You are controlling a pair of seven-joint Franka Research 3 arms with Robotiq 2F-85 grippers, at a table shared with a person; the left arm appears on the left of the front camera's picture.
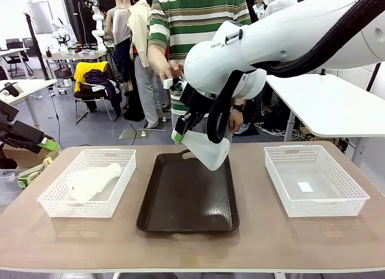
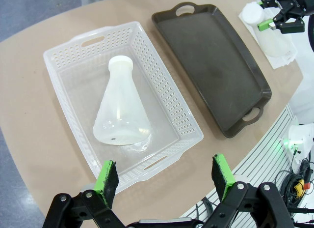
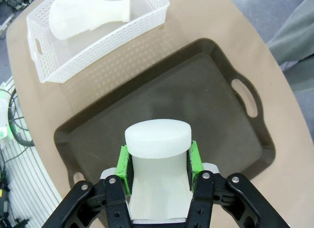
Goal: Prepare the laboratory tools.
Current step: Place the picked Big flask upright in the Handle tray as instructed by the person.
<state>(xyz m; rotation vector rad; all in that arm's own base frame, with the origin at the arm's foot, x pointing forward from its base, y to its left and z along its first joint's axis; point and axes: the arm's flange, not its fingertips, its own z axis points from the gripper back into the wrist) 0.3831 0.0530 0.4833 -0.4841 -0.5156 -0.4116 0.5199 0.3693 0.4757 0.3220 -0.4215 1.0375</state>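
Observation:
Over the far end of the dark brown tray (image 1: 186,201), a frosted-white conical flask (image 1: 209,150) hangs tilted, base down and to the right. My right gripper (image 1: 182,131) is shut on its neck. In the right wrist view the green pads (image 3: 124,164) clamp that neck just under the flask's rim (image 3: 158,136), with the right gripper (image 3: 158,161) above the tray (image 3: 196,105). A second flask (image 1: 90,180) lies on its side in the left white basket (image 1: 57,208). My left gripper (image 2: 164,176) stands open, high up to the left of that basket (image 2: 162,90) and its flask (image 2: 120,110), touching nothing.
A white lattice basket (image 1: 355,198) at the right holds just a small white label. A person in a striped shirt (image 1: 198,14) stands at the far side behind my right arm. My left gripper (image 1: 43,144) is over the table's left end.

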